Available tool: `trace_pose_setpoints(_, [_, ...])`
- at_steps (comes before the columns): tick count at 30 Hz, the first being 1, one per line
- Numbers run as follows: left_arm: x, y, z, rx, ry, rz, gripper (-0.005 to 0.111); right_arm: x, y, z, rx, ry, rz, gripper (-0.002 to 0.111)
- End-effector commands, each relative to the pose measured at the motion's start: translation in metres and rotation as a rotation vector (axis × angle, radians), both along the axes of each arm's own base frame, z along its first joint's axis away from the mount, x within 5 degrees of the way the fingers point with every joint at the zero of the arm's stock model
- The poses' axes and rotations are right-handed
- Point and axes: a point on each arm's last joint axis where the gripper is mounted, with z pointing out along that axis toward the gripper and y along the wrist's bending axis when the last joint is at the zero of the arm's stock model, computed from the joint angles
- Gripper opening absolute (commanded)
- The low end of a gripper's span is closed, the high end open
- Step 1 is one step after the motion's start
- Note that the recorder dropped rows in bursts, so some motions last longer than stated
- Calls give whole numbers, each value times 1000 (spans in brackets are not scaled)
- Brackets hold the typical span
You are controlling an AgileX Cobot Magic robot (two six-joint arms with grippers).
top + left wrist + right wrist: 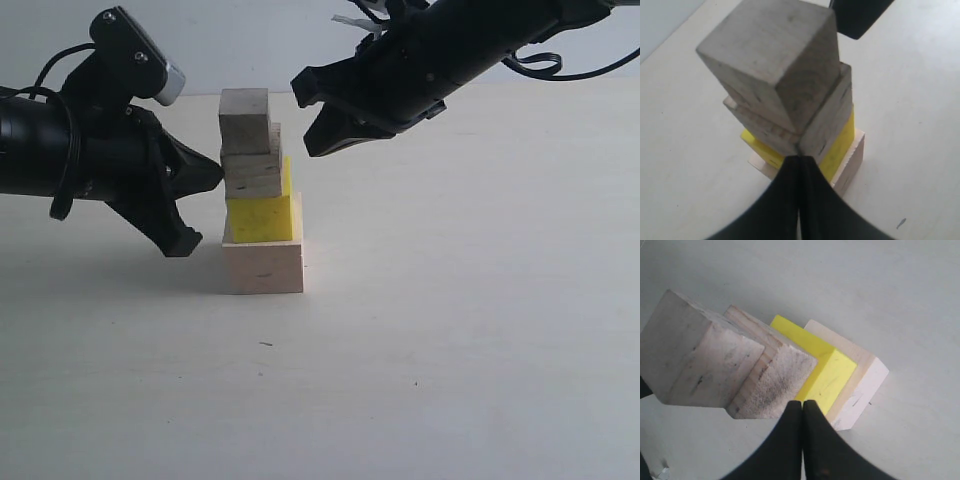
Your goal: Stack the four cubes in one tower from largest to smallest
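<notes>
The tower stands on the table: the large pale cube (pixel 262 266) at the bottom, then the yellow cube (pixel 262 217), a small wood cube (pixel 252 172) and another small wood cube (pixel 246 120) on top, set slightly to the left. My left gripper (pixel 216 174) is shut, its tip against the left side of the third cube (pixel 825 120). My right gripper (pixel 303 88) is shut and hangs apart from the tower, up and to the right of the top cube (pixel 700 360). Neither holds anything.
The pale tabletop (pixel 450 350) stretches around the tower, with a light wall (pixel 250 40) behind. The left arm (pixel 60 150) is low on the left and the right arm (pixel 470 40) comes in high from the right.
</notes>
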Motion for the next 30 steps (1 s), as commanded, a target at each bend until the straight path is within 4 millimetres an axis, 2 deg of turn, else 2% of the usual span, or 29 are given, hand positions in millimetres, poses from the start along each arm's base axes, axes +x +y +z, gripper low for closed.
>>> trace_pose_setpoints(1, [0,-3,2,-13,2,-4,0,-1,-1,0,-6,-7,9,0])
trace_pose_setpoints(14, [-2,-2,3,-11,-5,-7,0,-1,-1,0,-6,-7,9,0])
trace_pose_setpoints(20, [-12,9,8,-4,-46,33,0,-1,-1,0,-6,-7,9,0])
trace_pose_setpoints(26, [-33,22,23,-66,-71,89,0,-2,-1,1,-5,-7,4,0])
trace_pose_setpoints(30, [-50,33,31,-121,-89,145,0,-11,-10,14,8,-83,-61,0])
